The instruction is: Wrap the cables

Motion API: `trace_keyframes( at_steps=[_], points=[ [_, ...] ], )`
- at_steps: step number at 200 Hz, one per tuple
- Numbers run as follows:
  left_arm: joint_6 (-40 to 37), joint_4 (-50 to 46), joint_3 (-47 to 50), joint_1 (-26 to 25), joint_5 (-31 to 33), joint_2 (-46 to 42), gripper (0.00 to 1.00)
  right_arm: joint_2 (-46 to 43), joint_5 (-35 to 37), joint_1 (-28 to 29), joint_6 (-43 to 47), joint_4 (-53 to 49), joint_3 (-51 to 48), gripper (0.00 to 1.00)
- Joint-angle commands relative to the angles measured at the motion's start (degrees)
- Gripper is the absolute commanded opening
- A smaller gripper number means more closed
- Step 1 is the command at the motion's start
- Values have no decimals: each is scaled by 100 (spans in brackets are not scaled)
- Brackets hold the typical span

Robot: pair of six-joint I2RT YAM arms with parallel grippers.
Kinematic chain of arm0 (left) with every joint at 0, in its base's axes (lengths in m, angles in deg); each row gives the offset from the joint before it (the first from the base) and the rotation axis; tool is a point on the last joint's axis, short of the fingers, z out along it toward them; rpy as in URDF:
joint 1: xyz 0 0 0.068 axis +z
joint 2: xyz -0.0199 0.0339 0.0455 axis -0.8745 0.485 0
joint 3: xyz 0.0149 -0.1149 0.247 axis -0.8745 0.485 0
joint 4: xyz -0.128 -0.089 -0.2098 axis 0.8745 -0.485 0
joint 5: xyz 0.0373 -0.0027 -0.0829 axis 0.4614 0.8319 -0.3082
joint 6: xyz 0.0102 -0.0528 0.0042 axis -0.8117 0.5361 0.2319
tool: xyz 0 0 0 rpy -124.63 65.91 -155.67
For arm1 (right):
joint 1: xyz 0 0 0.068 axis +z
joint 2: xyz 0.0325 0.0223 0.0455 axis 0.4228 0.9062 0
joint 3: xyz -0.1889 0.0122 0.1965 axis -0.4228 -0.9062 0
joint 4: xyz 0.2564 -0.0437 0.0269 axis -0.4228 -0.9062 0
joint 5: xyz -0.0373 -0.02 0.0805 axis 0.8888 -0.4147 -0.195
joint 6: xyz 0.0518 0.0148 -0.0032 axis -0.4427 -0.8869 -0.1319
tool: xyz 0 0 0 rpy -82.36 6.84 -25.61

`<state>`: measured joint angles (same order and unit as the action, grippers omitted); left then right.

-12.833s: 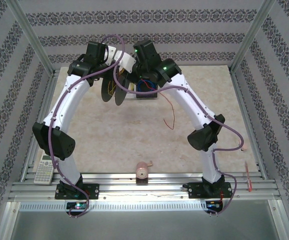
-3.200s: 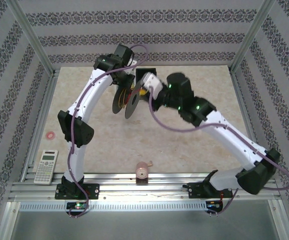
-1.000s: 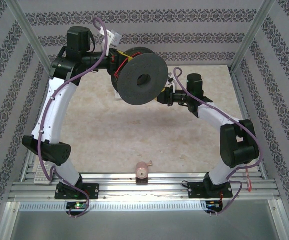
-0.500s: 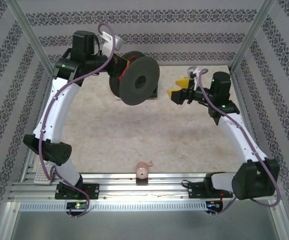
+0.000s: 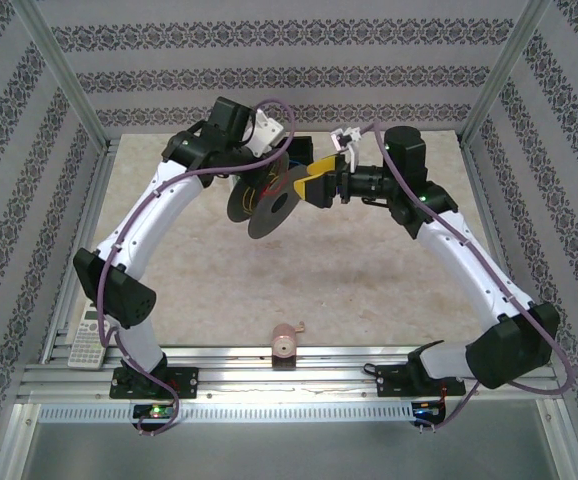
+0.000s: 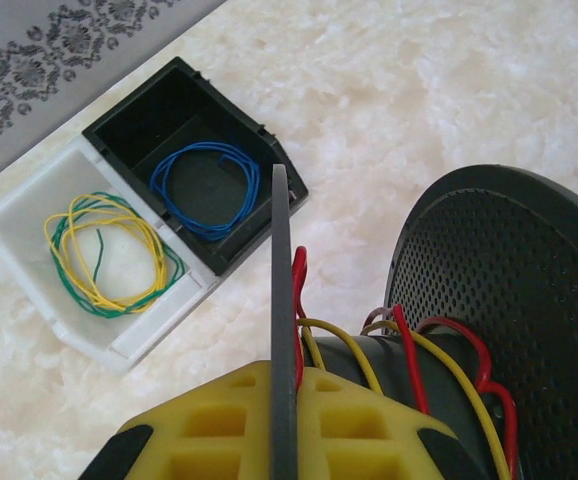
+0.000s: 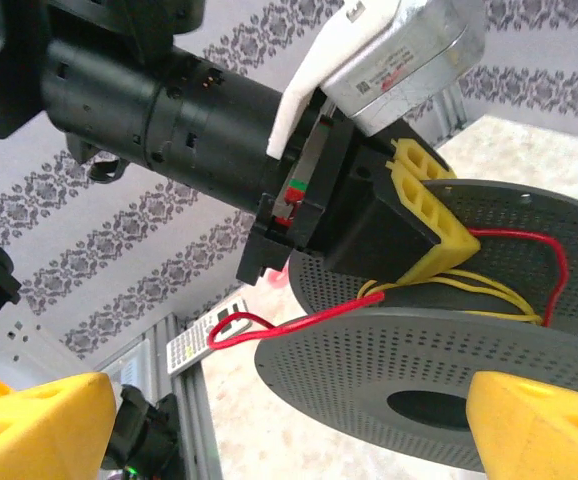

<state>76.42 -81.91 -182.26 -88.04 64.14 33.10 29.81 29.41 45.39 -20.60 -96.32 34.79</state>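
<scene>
My left gripper [image 6: 281,390] is shut on the thin edge of one flange of a dark grey perforated spool [image 6: 509,280], holding it above the table. The cables, thin red wire [image 6: 404,345], lie in a few turns on the hub beside yellow wire. From above, the spool [image 5: 267,208] hangs at the back centre under the left gripper [image 5: 272,172]. My right gripper [image 5: 315,186] stands open just right of it. Seen from the right wrist, a red loop [image 7: 269,322] sticks out between the flanges, above the open right gripper [image 7: 289,415].
A black box [image 6: 129,110] holds a blue wire coil [image 6: 209,190]; a white box beside it holds a yellow-green coil [image 6: 109,250]. A calculator [image 5: 87,340] lies at the near left edge, a small pink reel [image 5: 285,343] at the near centre, a red stick [image 5: 497,355] near right.
The right gripper opened, swung out to the right, then came back left beside the spool. The left arm lowered and turned the spool toward the table's middle.
</scene>
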Motion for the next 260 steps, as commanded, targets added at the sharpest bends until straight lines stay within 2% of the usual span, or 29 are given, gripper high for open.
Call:
trace_keyframes(
  at_steps=[1, 29, 132, 260],
  points=[
    [-281, -1, -256, -93, -256, 22, 0, 204, -177, -59, 157, -462, 507, 91],
    [-334, -149, -375, -134, -392, 104, 0, 455, -442, -105, 211, -637, 717, 90],
    [-403, -421, -665, -292, -502, 259, 0, 859, -371, 134, 327, -554, 880, 89],
    [-449, -601, -1002, -313, -354, 549, 0, 601, -709, 291, 184, -396, 754, 75]
  ],
)
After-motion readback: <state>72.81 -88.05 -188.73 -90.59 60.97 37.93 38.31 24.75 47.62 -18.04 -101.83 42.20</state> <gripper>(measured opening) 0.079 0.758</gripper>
